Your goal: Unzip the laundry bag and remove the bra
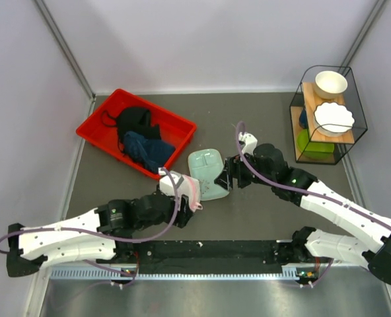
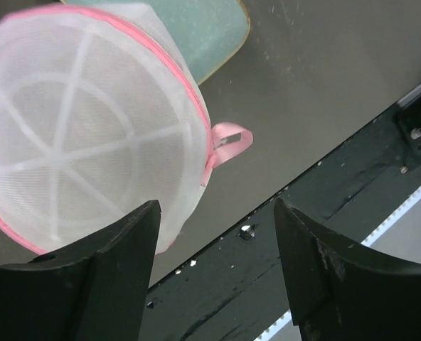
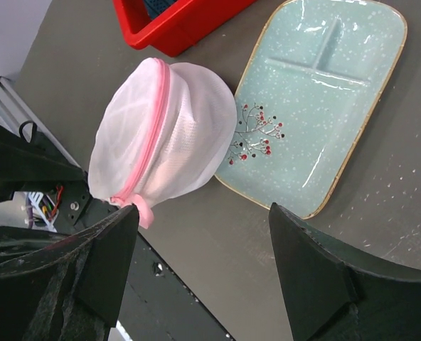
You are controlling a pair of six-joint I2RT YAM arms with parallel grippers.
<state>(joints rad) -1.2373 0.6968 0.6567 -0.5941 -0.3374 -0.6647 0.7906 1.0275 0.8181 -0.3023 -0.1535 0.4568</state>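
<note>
Your left gripper [image 2: 216,213] and right gripper [image 3: 203,213] both stand open and empty; the laundry bag [image 3: 164,135] lies zipped just beside the mint tray [image 3: 338,106].

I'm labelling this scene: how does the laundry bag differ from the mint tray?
The laundry bag is round, white mesh with pink trim; the tray is rectangular, glazed mint green with a berry sprig. The bag bulges upward and is see-through; the tray lies flat and opaque. Both look similarly wide.
</note>
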